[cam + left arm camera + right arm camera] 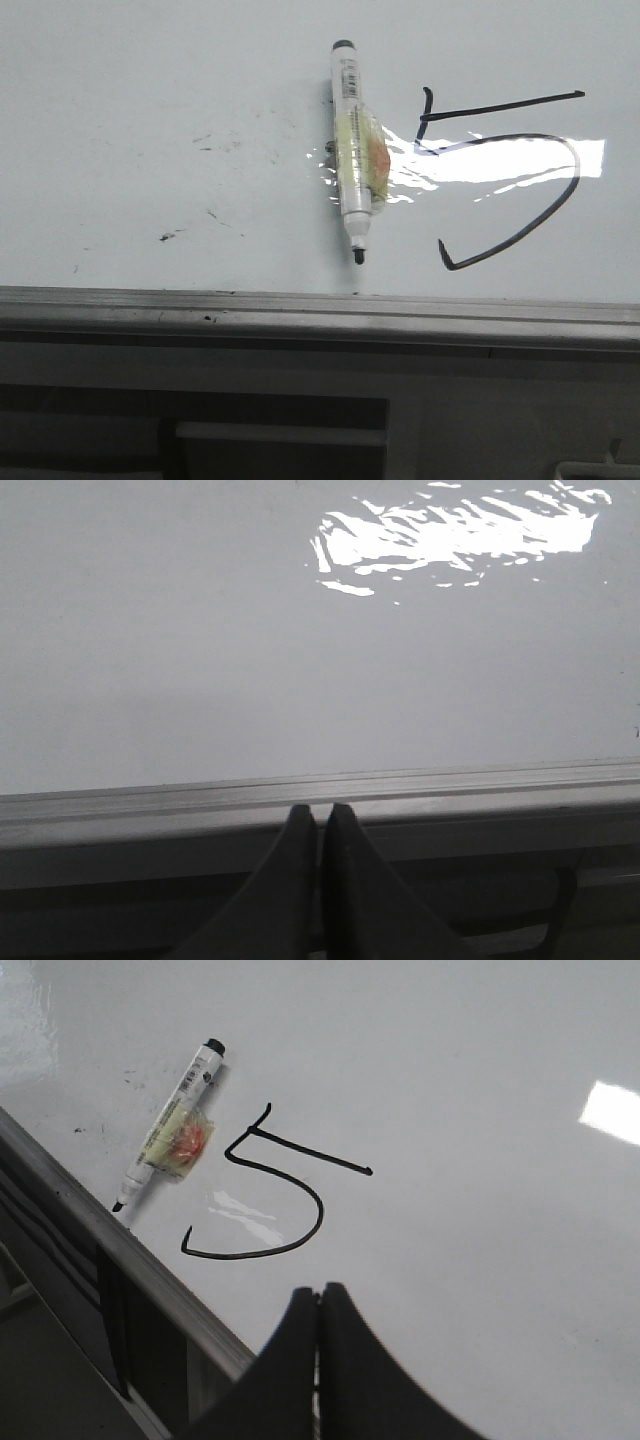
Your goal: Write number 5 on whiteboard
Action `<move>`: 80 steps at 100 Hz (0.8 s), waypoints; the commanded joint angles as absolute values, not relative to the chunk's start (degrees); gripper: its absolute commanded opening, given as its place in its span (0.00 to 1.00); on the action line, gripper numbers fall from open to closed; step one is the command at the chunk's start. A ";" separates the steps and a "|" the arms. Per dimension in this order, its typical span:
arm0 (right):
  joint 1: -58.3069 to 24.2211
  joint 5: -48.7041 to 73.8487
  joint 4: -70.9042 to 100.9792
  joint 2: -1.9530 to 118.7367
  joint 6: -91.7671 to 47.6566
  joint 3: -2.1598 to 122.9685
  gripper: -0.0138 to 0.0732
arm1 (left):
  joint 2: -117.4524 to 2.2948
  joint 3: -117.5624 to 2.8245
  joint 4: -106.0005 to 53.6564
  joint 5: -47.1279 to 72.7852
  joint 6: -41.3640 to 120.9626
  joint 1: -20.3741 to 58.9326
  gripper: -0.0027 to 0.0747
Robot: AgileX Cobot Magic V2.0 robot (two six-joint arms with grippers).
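**Ana:** Marker [354,160] down flat on the whiteboard [150,80], uncapped, black tip pointing at the grey edge rail [300,310] and stopping just short of it. Clear tape with an orange patch is wrapped round its middle.

**Ben:** And the number 5 [505,185] sits just beside it on the robot's right, not touching the marker. Long top bar, round belly, a sharp hook at the tail. Glare runs straight across the middle of the digit.

**Ana:** Faint black scuffs [215,142] on the other side of the marker, off to the left.

**Ben:** Left gripper [322,815], from its wrist camera: dark fingers pressed together, nothing between them, tips over the rail with bare board and glare beyond.

**Ana:** Right gripper [320,1295], same story: fingers pressed tip to tip, holding nothing, over the board near the rail. The 5 lies close ahead of the tips, the marker further along by the rail.
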State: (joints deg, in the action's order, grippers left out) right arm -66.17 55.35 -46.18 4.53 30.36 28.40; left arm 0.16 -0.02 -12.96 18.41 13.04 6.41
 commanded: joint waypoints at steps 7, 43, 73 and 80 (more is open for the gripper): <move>-66.05 52.00 -48.91 5.28 30.32 28.95 0.09 | 1.71 1.45 -13.83 14.32 12.50 6.16 0.02; -44.65 36.91 -48.95 5.28 28.96 20.15 0.09 | 1.71 1.45 -13.83 14.32 12.50 6.16 0.02; -18.83 14.44 -19.93 6.47 22.71 8.55 0.09 | 1.71 1.45 -13.83 14.32 12.50 6.16 0.02; -13.71 6.50 -17.77 6.47 18.33 4.27 0.09 | 1.71 1.45 -13.83 14.32 12.50 6.16 0.02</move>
State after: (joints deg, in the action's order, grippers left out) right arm -18.84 19.63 -21.76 5.40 23.68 6.72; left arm 0.16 -0.02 -12.96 18.41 13.04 6.41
